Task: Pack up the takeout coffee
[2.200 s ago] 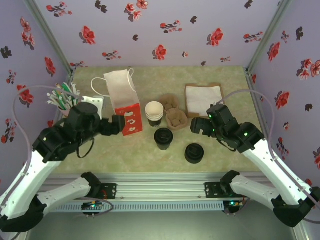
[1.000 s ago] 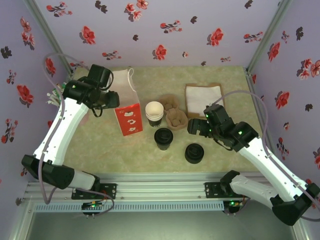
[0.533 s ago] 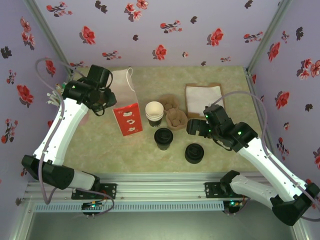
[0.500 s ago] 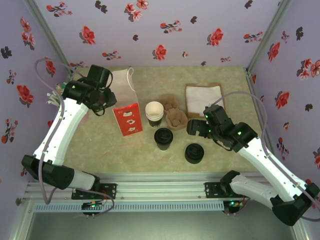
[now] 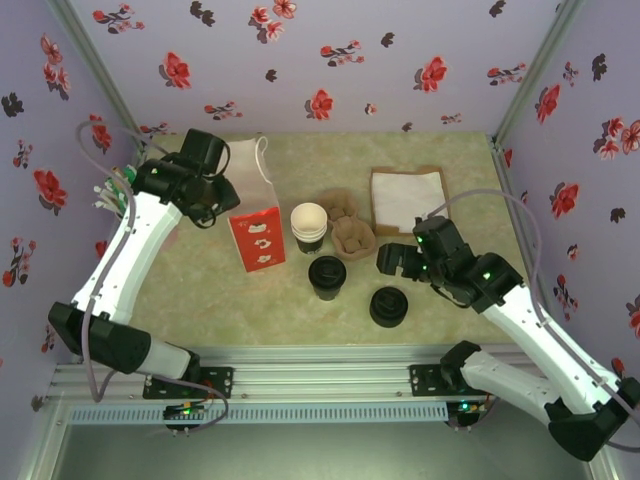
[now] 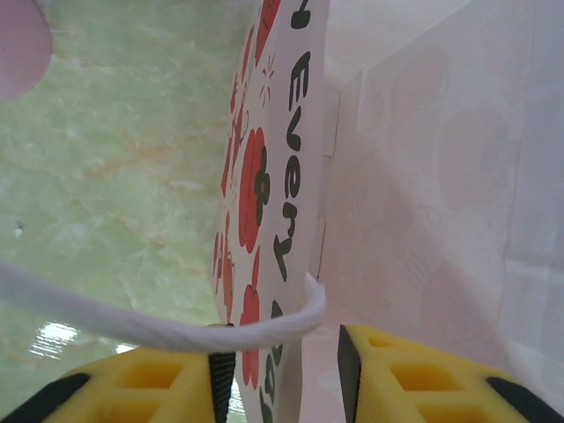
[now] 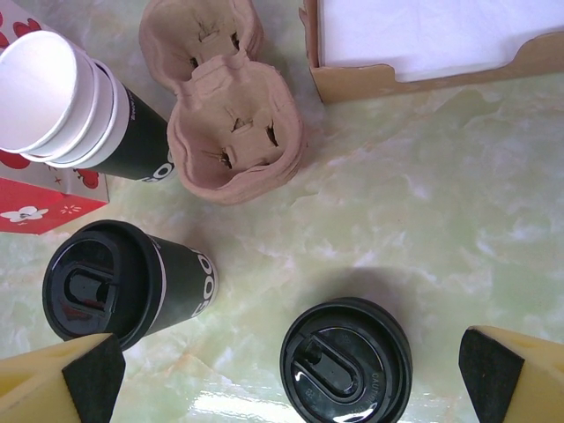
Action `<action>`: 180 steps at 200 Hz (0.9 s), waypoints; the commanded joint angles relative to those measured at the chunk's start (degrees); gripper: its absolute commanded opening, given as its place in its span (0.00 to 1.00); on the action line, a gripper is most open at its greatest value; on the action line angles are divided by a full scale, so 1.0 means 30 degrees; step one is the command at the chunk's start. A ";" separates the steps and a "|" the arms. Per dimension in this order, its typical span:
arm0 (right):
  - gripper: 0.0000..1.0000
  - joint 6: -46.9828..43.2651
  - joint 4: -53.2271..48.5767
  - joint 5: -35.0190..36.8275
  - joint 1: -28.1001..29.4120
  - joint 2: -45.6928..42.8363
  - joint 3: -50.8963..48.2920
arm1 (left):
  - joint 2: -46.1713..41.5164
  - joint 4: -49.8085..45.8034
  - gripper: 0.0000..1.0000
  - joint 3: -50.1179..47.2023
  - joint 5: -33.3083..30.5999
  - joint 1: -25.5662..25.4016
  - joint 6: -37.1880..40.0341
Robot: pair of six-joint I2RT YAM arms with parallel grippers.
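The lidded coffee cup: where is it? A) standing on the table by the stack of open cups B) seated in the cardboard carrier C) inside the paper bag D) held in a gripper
A: the lidded coffee cup stands on the table, just in front of the stack of open cups, with nothing touching it.

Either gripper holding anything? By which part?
Right gripper: open, nothing held. Left gripper: jaws straddle a side wall of the paper bag at its top rim, beside the handle; whether they clamp it cannot be told.
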 commanded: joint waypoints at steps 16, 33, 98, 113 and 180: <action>0.99 0.0280 -0.0417 0.0188 -0.0114 -0.1077 -0.0472 | 0.0353 -0.0030 0.19 -0.0001 0.0182 -0.0314 -0.0889; 0.99 0.0234 -0.0576 0.0160 -0.0114 -0.1258 -0.0478 | 0.0420 -0.0759 0.11 0.0312 0.0060 -0.0567 -0.1817; 0.99 0.0129 -0.1189 0.0189 -0.0118 -0.2298 -0.0751 | 0.0415 -0.3768 0.00 0.1569 -0.1107 -0.2330 -0.5108; 0.99 0.0171 -0.1378 0.0269 -0.0116 -0.2605 -0.0801 | 0.0268 -0.4002 0.00 0.1568 -0.1408 -0.2839 -0.5430; 0.99 0.0218 -0.1548 0.0245 -0.0122 -0.3178 -0.0945 | -0.0041 -0.5629 0.00 0.1828 -0.2804 -0.5398 -0.7499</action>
